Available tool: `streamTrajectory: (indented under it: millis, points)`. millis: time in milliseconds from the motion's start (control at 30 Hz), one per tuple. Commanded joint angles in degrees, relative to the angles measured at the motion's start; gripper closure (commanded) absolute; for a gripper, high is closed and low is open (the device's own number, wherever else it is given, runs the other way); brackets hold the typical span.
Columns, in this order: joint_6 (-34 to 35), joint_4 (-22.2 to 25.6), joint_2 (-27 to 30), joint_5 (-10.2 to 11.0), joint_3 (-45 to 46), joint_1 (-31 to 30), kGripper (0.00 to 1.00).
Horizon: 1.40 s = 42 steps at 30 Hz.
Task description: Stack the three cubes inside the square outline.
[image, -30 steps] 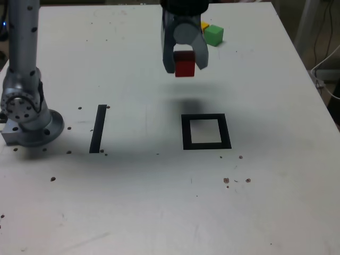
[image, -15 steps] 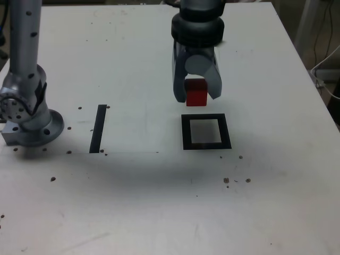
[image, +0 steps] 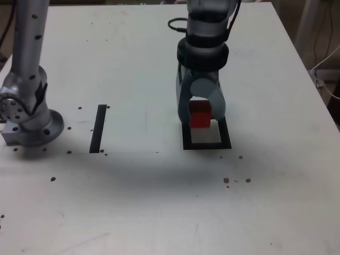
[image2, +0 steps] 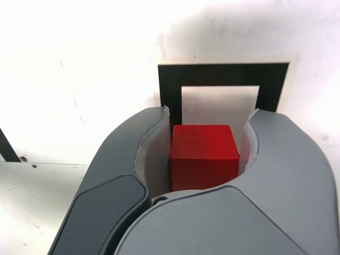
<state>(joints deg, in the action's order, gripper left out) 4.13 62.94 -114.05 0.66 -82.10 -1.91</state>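
Now, from the exterior view, my gripper [image: 201, 114] hangs over the back edge of the square outline [image: 206, 144] on the white table [image: 159, 202]. It holds the red cube [image: 200, 116] tight between both fingers, just above the black tape. I cannot see the yellow and green cubes from here. What could go wrong? I think the cube may land on the tape and not on the white part inside, because it looks a bit too far back. If I let go too high, it could also bounce or tip.

From the wrist view, my gripper [image2: 204, 154] is partly closed, and each finger presses one side of the red cube [image2: 204, 154]. The square outline [image2: 169, 90] shows just past the cube, with its white middle in front.
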Motion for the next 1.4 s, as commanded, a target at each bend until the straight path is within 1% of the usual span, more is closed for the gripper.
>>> streamTrajectory:
  millis: [0, 633, 700, 733, 767, 800, 833, 900, 933, 967, 1033, 1233, 1300, 1367]
  points:
    - [0.5, -0.7, -0.5, -0.1, 0.4, -0.3, 0.67]
    - [1.2, -6.1, -2.3, -0.3, 3.2, -0.5, 0.67]
    - [1.2, -6.5, -2.4, -0.3, 3.4, -0.5, 0.65]
    - [1.2, -6.8, -2.4, -0.3, 3.6, -0.5, 0.61]
    - [1.2, -7.1, -2.4, -0.3, 3.8, -0.5, 0.56]
    - [1.2, -7.4, -2.4, -0.3, 4.0, -0.5, 0.48]
    - [1.2, -7.7, -2.4, -0.3, 4.3, -0.5, 0.37]
    - [1.2, -8.2, -2.4, -0.3, 4.6, -0.5, 0.21]
    - [1.2, -8.3, -2.4, -0.3, 4.8, -0.5, 0.15]
    - [1.2, -8.5, -2.4, -0.3, 5.0, -0.5, 0.11]
    - [1.2, -8.6, -2.3, -0.3, 5.3, -0.5, 0.08]
    - [1.2, -9.0, -1.4, -0.1, 6.2, -0.3, 0.05]
    - [1.3, -9.0, -0.7, 0.3, 6.6, 0.0, 0.04]
    - [1.4, -8.6, 0.4, 1.2, 6.9, 0.8, 0.03]
